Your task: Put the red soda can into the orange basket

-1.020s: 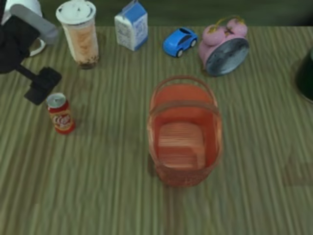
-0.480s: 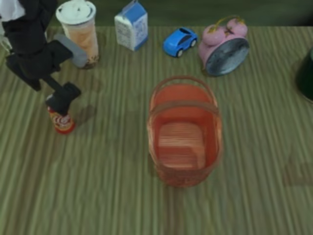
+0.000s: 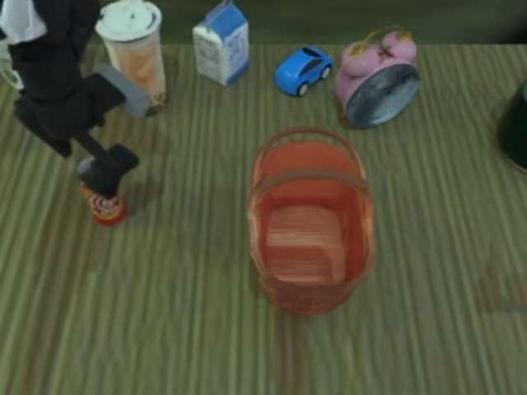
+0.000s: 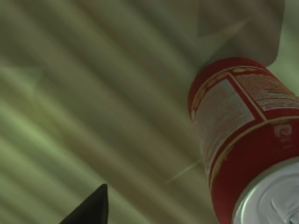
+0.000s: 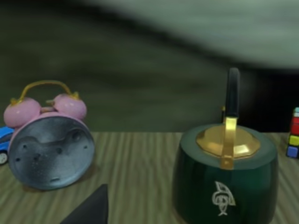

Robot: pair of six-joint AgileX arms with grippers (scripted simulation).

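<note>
One left gripper (image 3: 105, 170), grip unclear, covers the cylindrical red soda can (image 3: 105, 206); ribbed orange basket (image 3: 311, 222) apart.

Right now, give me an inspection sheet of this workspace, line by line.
Surface: striped green table.
Job's things: red soda can upright at the left; orange basket in the middle, nothing in it.
Clutter: lidded cup, milk carton, blue toy car, pink alarm clock, dark green kettle, colour cube.
Grippers: left tool over the can's top; right tool not in the top view.
Cables: nothing seen.
Surroundings: dark backdrop.
</note>
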